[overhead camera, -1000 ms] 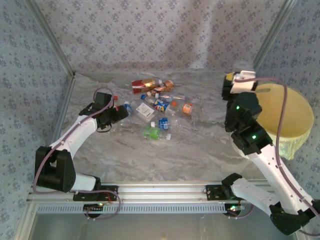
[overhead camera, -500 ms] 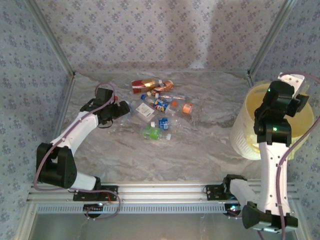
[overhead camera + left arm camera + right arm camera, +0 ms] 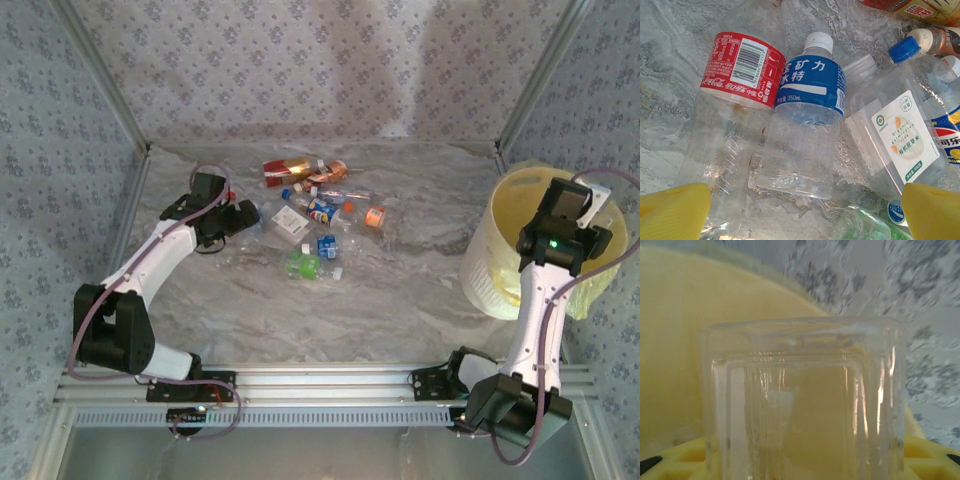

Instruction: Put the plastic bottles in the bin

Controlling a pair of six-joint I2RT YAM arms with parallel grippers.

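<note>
Over bin [image 3: 482, 265]: gripping clear bottle [image 3: 805, 400] with right claw [image 3: 578, 202]. Over table [image 3: 400, 290]: holding left claw [image 3: 800, 214] released, wide apart, above red-label bottle [image 3: 742, 65] and blue-label bottle [image 3: 805, 115].

A grey marbled cloth [image 3: 400, 300] covers the table, wrinkled toward 12 o'clock, where it meets a flower-patterned backdrop [image 3: 300, 70]. Two aluminium posts [image 3: 100, 75] slant up at 11 and 1 o'clock. An aluminium rail [image 3: 330, 378] runs across at 6 o'clock, with a slotted strip [image 3: 330, 415] just beside it.
</note>
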